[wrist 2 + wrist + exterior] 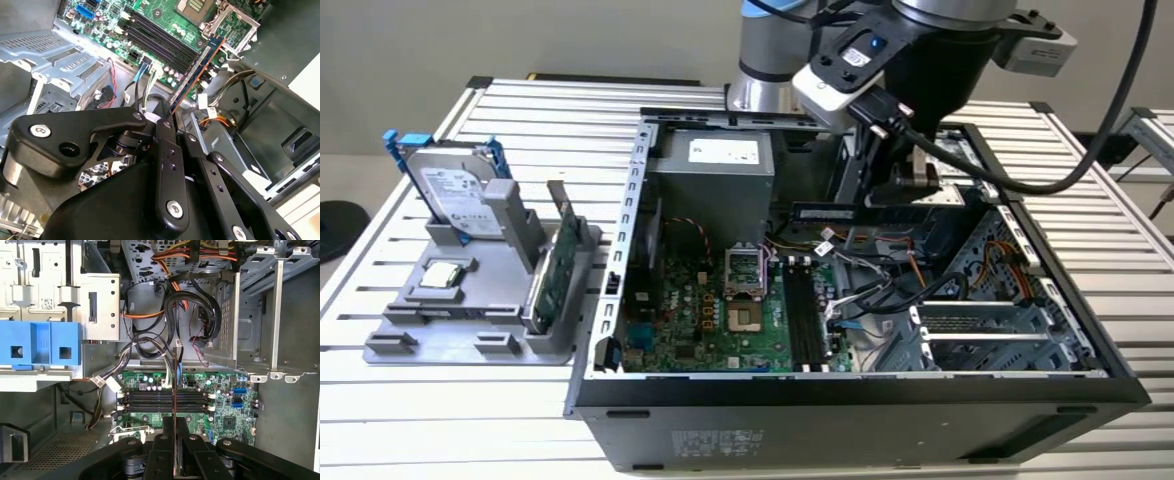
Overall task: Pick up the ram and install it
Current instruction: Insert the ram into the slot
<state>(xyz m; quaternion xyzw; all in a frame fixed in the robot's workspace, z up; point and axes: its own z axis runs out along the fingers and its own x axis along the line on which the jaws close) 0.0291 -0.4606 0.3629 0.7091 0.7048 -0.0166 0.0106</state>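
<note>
Evidently mid-carry: in the exterior view the tool [905,200] pinches the ram [834,212], which juts toward nine o'clock over the open computer case [635,230], with the memory slots [803,320] at six o'clock of it. In the second wrist view the ram [197,70] hangs apart from them, lying crosswise. In the first wrist view cables [145,347] lie just beside the slots; seating likely calls for turning it parallel.

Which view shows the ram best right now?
The second wrist view: the ram runs lengthwise out of the jaws, with the memory slots behind it. The first wrist view shows the ram edge-on; the exterior view shows it small, held level over the open case.
</note>
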